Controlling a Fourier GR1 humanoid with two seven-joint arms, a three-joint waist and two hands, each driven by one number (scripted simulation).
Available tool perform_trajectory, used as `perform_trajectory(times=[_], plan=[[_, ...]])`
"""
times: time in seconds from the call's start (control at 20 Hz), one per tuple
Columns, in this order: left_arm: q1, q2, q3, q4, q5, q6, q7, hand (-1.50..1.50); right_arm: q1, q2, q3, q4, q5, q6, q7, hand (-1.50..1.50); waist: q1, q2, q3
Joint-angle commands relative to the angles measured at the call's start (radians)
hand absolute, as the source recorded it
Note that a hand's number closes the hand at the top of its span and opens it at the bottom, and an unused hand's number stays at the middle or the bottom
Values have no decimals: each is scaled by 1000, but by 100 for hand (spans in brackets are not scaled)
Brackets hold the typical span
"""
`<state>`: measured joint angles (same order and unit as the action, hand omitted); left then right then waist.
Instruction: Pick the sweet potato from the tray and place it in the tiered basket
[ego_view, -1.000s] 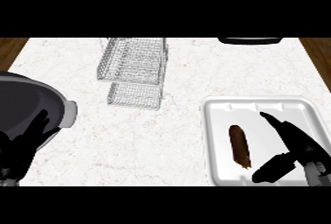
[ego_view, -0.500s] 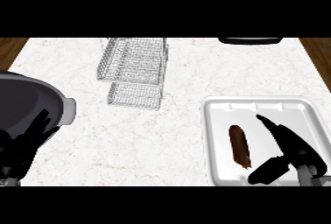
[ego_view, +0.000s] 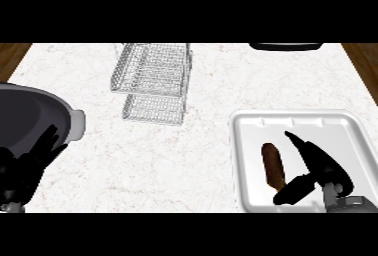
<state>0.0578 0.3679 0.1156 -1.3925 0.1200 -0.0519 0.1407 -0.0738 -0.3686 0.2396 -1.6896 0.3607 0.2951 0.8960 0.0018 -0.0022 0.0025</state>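
Observation:
A brown sweet potato (ego_view: 272, 164) lies lengthwise in the white tray (ego_view: 295, 121) at the lower right. My right hand (ego_view: 319, 165) hovers over the tray just right of it, open, with straight fingers pointing away and the thumb (ego_view: 293, 189) near the potato's near end. The wire tiered basket (ego_view: 152, 80) stands at the upper middle of the counter. At the lower left edge my left hand (ego_view: 22, 167) rests open, fingers up.
A dark grey rounded object (ego_view: 33, 120) sits at the left edge above my left hand. Part of a black item (ego_view: 286, 46) shows at the counter's far edge. Wood strips flank the white marble counter.
My right hand has shifted left and slightly down toward the sweet potato, its thumb closing in on the potato's near end. The left hand has hardly moved.

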Motion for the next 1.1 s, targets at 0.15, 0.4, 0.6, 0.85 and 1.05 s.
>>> perform_trajectory(times=[0.15,0.4,0.6,0.85,1.05], plan=[[32,-49,16,12,-51,-9,-24,0,4,68,-6,93,83,15,-68,-150,0,2,-2],[39,-28,52,-12,-28,-66,5,0,-10,111,-25,253,144,-53,-197,-150,2,2,-2],[52,-42,73,-44,-42,-58,24,0,-50,106,-68,202,105,55,-133,-150,2,2,-2],[15,-41,71,47,-51,-85,-52,0,-23,128,-4,211,170,-39,-306,150,1,3,-2],[-13,-39,84,62,-64,-74,-30,0,-14,168,8,201,222,-97,-314,150,-1,2,-2]])
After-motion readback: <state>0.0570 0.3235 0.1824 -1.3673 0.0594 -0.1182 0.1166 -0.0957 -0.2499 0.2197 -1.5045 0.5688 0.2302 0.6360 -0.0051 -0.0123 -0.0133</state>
